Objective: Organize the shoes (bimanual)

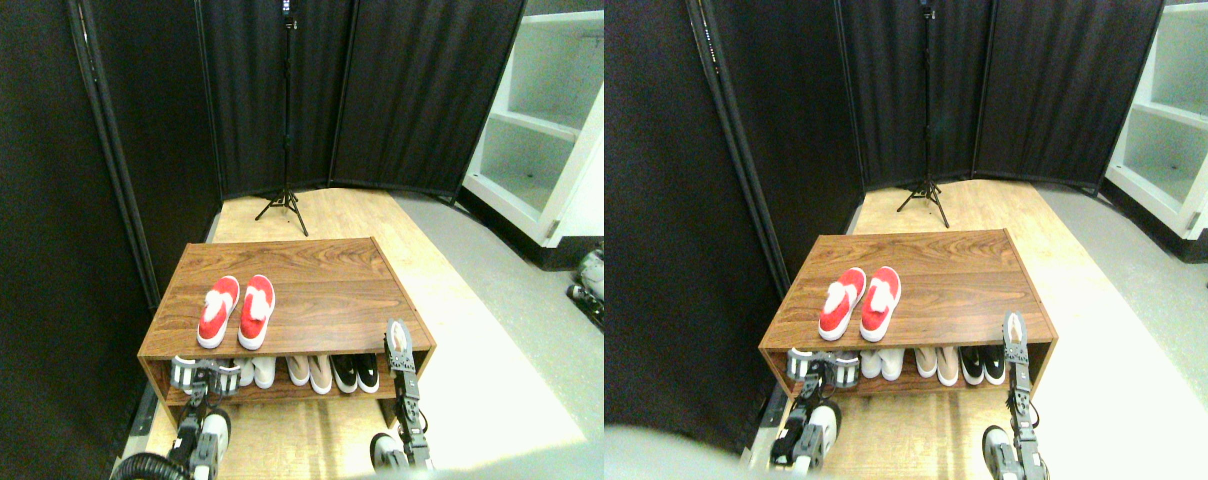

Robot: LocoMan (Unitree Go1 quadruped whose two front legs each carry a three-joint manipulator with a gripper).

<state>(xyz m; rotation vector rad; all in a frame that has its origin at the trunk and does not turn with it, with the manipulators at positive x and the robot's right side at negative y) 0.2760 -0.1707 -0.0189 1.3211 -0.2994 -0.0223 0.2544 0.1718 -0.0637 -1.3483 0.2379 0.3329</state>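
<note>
Two bright red slip-on shoes with white lining and white soles lie side by side on the left part of the wooden rack's top [334,285]: the left shoe [218,311] and the right shoe [257,311], toes pointing away from me. My left gripper [205,375] hangs in front of the rack's lower shelf at its left end, below the shoes and apart from them. My right gripper [398,338] stands upright at the rack's front right corner, well to the right of the shoes. Neither gripper touches a shoe.
The lower shelf holds white [256,371], beige [309,372] and black [356,372] pairs. Black curtain panels [44,200] close the left and back. A tripod stand [286,120] rises behind the rack. A white shelving unit [549,130] stands at the far right on grey floor.
</note>
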